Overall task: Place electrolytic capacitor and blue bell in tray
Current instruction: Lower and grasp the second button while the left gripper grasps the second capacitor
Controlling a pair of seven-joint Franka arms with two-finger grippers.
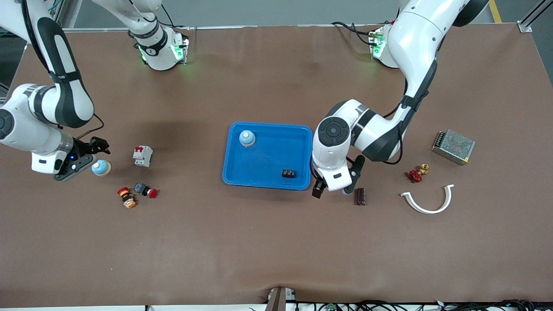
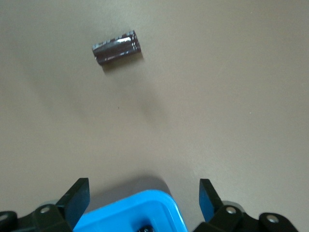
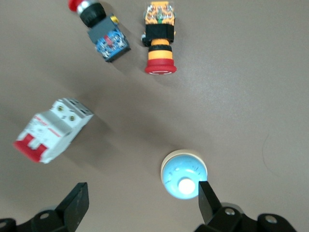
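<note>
Blue tray (image 1: pixel 268 172) mid-surface, already holding one blue bell (image 1: pixel 247 138) and a small black block (image 1: pixel 288 173). Left gripper (image 1: pixel 332 190) at the tray's corner toward the left arm's end, jaws released, empty; electrolytic capacitor (image 1: pixel 360 196) lies on the surface just beside it. Right gripper (image 1: pixel 88 156) well away toward the right arm's end, jaws released beside a second blue bell (image 1: pixel 101 168).

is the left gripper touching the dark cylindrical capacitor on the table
Apart. The left wrist view shows the dark cylindrical capacitor lying on bare brown table, with a wide stretch of surface between it and the open left gripper fingers.
</note>
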